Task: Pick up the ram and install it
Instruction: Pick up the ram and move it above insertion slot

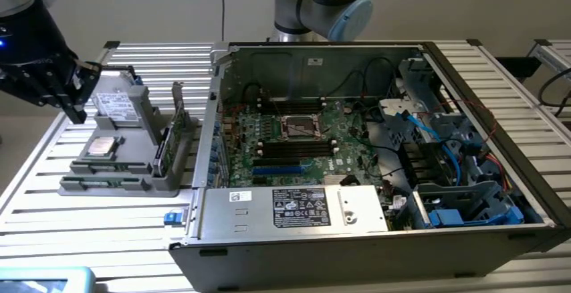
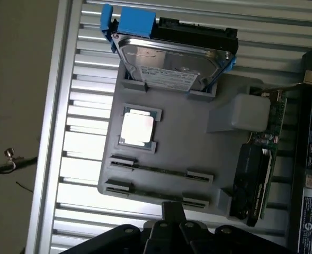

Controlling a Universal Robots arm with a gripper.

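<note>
Two ram sticks, thin green strips seen edge-on, sit in clips along one side of a grey holder tray: one ram stick and a second ram stick beside it. In the exterior view the ram sticks lie at the tray's near edge. My black gripper hangs above the tray's far left corner in the exterior view, touching nothing. In the wrist view the gripper sits just outside the tray edge nearest the second stick.
The tray also holds a hard drive in a blue frame, a CPU and a green expansion card standing on edge. The open computer case lies at the exterior view's right, its motherboard showing black slots.
</note>
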